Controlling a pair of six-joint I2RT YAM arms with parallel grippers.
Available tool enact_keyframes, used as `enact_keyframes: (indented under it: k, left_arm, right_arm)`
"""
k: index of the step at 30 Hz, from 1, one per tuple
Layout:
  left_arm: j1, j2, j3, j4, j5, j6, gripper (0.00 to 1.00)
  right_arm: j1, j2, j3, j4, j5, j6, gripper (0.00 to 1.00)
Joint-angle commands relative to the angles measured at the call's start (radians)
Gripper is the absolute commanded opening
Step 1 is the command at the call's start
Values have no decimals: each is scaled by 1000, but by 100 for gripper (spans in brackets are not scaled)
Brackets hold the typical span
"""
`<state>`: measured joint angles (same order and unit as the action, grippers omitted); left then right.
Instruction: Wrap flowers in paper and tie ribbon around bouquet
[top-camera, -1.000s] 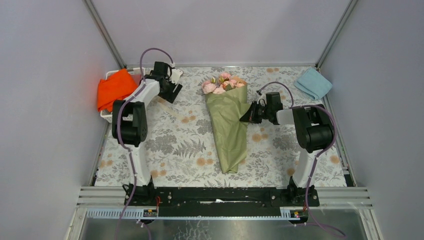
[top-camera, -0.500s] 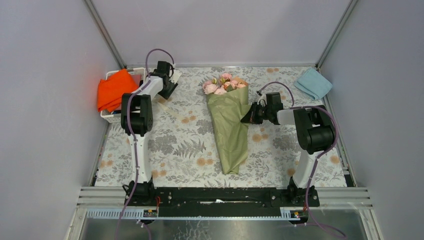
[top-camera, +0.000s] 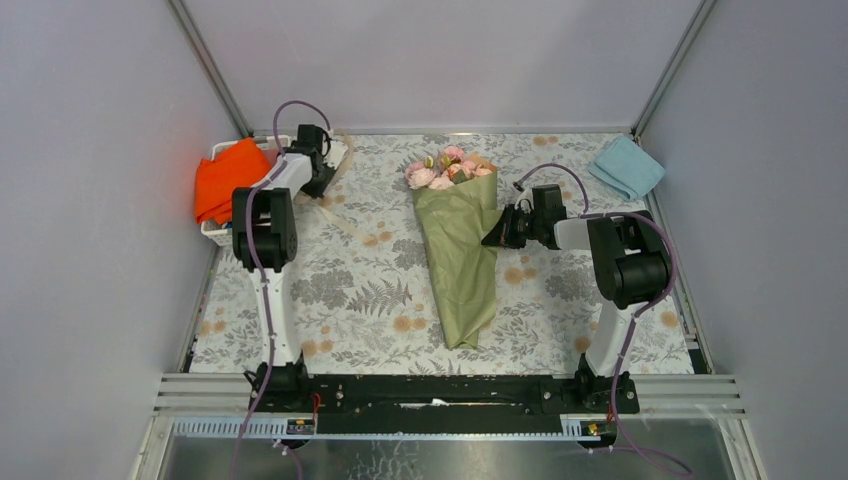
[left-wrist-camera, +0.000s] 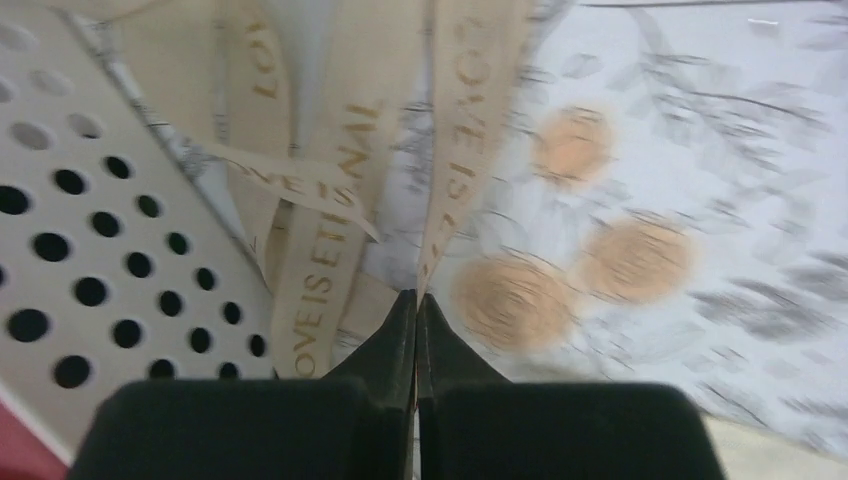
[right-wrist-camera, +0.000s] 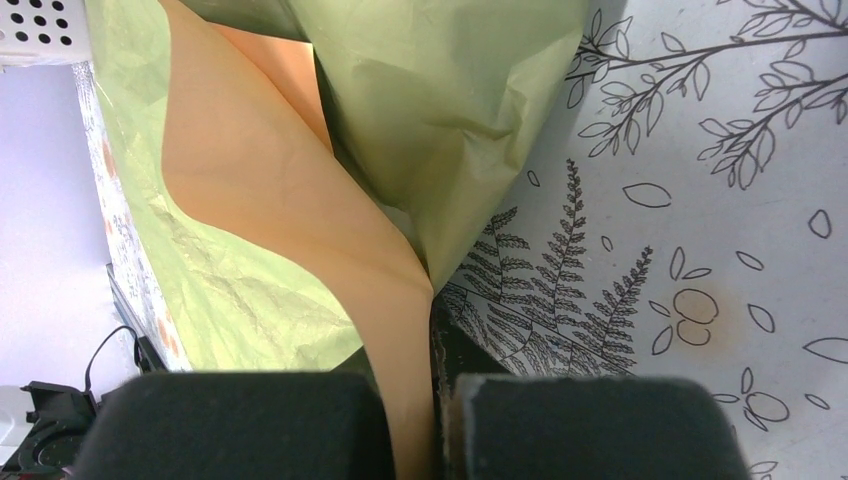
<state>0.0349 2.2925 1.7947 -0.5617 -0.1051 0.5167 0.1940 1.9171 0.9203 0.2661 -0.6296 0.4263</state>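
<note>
Left tool (left-wrist-camera: 415, 297) swung back, pinching ribbon (left-wrist-camera: 325, 260); ribbon's ends trailing loose.

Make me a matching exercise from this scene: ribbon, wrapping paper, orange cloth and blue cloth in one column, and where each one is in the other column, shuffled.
Things:
1. ribbon
2. paper
3. orange cloth
4. blue cloth

Places:
A. in the white basket
B. lying loose at the far right
C. pinched in the left fingers
D. flap pinched in the right fingers

Pairs: 1-C, 2-D, 3-A, 4-B.
</note>
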Motion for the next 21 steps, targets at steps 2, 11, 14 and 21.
enact_keyframes:
  k: [2, 11, 14, 21]
  left_arm:
    - [-12, -248, -23, -144, 374, -116, 0]
    - [-59, -842, -134, -335, 917, -189, 0]
    - [-64, -922, -241, -327, 987, -278, 0]
    - [-66, -951, -439, -370, 1046, -317, 0]
  right_arm:
    - [-2, -53, 40, -71, 24, -28, 0]
    - [-2, -59, 64, -88, 28, -19, 0]
    - [-2, -63, 75, -99, 30, -8, 0]
    - [-2, -103, 88, -135, 36, -3, 0]
